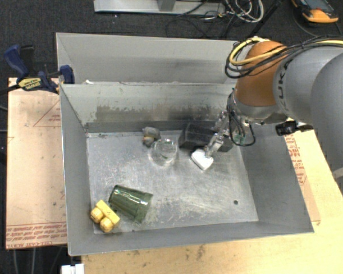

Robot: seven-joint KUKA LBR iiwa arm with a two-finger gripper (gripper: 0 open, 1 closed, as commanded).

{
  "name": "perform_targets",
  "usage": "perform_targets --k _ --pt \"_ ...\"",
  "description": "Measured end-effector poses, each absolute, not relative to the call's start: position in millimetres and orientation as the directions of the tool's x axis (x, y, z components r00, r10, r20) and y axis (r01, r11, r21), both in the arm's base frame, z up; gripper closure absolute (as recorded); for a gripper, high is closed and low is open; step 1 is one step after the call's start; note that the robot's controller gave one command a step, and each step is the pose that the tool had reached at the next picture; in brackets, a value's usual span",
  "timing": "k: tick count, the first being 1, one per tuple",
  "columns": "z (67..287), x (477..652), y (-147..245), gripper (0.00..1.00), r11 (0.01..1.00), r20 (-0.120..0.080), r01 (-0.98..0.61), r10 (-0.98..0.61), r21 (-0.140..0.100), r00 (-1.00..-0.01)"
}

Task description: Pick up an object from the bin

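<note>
Poised by the bin's [177, 201] back wall: gripper [216, 144], touching a white lump [202, 161] beside a black block [193, 136]; grip impossible to tell.

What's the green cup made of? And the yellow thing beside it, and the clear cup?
Green cup: tinted plastic or glass, I think; it looks see-through and glossy. Yellow thing: probably plastic; smooth, bright, lumpy like toy bricks. Clear cup: plastic or glass; the bin floor shows through it.
</note>
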State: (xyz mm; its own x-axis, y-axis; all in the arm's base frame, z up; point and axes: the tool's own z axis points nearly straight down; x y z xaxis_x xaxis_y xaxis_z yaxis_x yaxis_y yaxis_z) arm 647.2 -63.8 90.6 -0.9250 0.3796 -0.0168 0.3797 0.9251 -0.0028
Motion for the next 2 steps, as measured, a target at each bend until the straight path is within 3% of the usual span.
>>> perform_targets --k 2 --pt "92.4 646.9 -65.2 1.0 0.925 -0.014 0.381 0.381 -0.001 -0.925"
